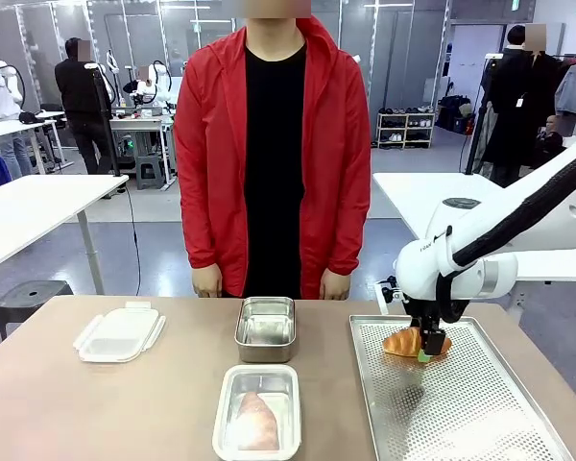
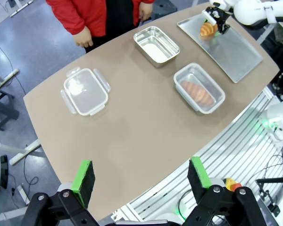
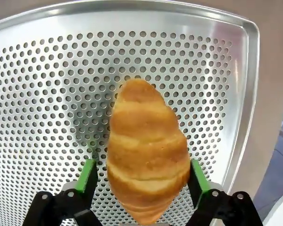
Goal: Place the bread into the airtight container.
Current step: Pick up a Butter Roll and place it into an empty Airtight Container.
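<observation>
Right wrist view: the croissant (image 3: 146, 155) is seen lying on the perforated tray (image 3: 236, 70), between the pads of the right end effector (image 3: 142, 165). Its long axis runs along the fingers, so the pads are set across its short width. The jaws are held apart. One pad is almost against the crust and a thin gap is left at the other, so a firm clamp cannot be confirmed. The clear container (image 1: 221, 423), with one piece of bread already in it, lies to the robot's left of the tray and nearer the robot. The right arm is judged the nearer one. The left end effector (image 2: 141, 175) is held wide apart and empty above the near edge of the tabletop (image 2: 132, 132).
</observation>
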`<state>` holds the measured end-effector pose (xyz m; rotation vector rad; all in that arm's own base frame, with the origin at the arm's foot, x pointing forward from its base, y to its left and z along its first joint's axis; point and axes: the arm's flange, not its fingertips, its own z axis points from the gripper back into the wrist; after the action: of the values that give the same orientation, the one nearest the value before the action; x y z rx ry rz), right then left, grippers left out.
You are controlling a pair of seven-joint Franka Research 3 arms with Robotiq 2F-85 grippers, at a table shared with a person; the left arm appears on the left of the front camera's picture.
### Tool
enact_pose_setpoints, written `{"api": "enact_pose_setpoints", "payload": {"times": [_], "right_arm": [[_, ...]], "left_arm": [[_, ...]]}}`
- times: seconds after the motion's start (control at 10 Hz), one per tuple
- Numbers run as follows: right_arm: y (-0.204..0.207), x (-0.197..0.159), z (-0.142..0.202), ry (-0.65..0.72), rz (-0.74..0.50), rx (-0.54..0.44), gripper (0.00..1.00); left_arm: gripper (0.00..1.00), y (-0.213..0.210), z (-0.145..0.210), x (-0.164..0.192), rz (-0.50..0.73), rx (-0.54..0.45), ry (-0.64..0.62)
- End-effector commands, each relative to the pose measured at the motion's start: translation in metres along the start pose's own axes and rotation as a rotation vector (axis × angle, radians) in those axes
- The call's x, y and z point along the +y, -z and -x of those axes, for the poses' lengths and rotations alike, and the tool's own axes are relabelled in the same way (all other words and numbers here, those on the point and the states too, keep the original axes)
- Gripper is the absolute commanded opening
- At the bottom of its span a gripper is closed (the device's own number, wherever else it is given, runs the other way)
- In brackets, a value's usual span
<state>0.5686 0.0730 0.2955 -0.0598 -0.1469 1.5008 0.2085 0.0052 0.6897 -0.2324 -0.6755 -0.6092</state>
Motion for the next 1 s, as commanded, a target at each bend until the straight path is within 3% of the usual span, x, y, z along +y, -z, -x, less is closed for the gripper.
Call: {"api": "enact_pose_setpoints", "payload": {"times": [0.0, 0.3, 0.4, 0.9], "right_arm": [[0.001, -0.006, -0.002, 0.023, -0.002, 0.006, 0.75], [-0.002, -0.006, -0.001, 0.034, -0.022, 0.021, 0.43], [-0.009, -0.006, -0.002, 0.042, -0.037, 0.039, 0.38], [-0.1, -0.027, -0.028, 0.069, -0.056, 0.101, 0.38]], "left_arm": [[1.0, -0.001, -0.003, -0.001, 0.013, -0.006, 0.011], [1.0, -0.001, -0.003, -0.001, 0.013, -0.006, 0.011], [1.0, -0.001, -0.003, -0.001, 0.013, -0.006, 0.011], [1.0, -0.001, -0.003, -0.001, 0.013, -0.006, 0.011]]}}
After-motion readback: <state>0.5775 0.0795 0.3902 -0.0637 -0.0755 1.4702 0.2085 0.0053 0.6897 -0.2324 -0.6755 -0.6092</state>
